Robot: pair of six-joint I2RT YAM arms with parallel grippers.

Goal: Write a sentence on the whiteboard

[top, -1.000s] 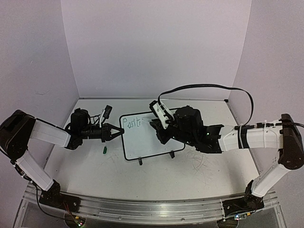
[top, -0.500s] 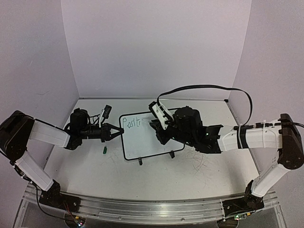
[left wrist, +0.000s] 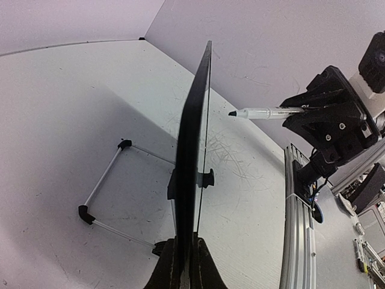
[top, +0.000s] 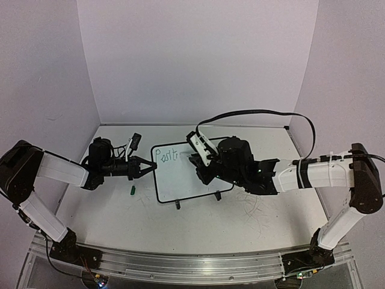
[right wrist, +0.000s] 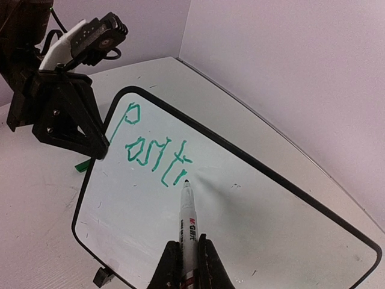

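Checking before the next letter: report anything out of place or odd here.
A small green piece, perhaps a pen cap, lies loose on the table left of the whiteboard. Faint grey scribbles mark the table right of it.

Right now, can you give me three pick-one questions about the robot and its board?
1. Where does the left gripper hold the board? A) the edge beside the P B) the far corner C) a foot
2. What colour is the writing? A) red B) green C) black
3. What is the right gripper doing? A) open, empty B) shut on the board C) shut on the pen
Answers: 1 A, it clamps the rim next to the P. 2 B, the letters are green. 3 C, the pen sticks out from it.
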